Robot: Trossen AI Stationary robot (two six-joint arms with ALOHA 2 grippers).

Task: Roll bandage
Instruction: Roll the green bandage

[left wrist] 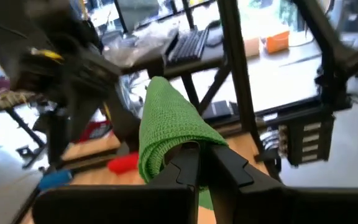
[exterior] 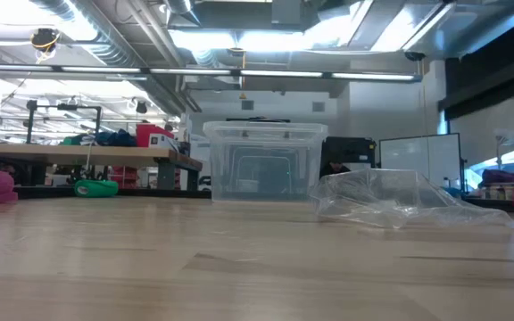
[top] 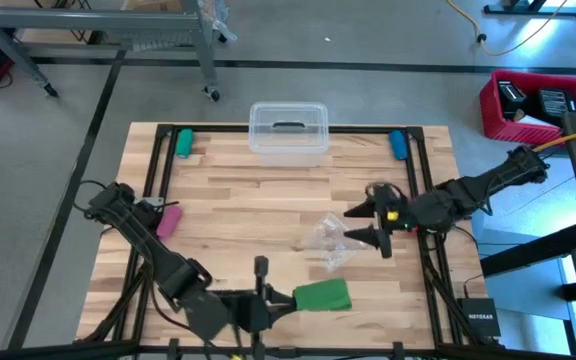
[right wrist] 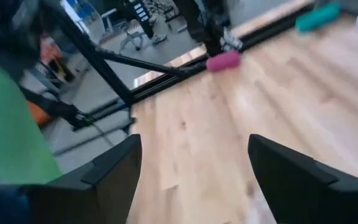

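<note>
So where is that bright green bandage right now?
In the high view the bandage is at the table's near edge, just right of centre, pinched by the left gripper, with the clear plastic bag beyond it.

Bench (top: 268, 200): pale wood planks, dark frame.
Far edge: clear lidded box (top: 288, 132), teal roll (top: 184, 143), blue roll (top: 398, 145).
Left: pink roll (top: 169, 220).
Middle-right: clear plastic bag (top: 330, 240).

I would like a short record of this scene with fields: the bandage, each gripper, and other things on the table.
bandage: bright green fabric strip, bunched near the table's front edge, pinched by the left gripper
left gripper: shut on the fabric
right gripper: open, holds nothing, above the clear plastic bag
other things: clear plastic box, pink roll, teal roll, blue roll
</note>
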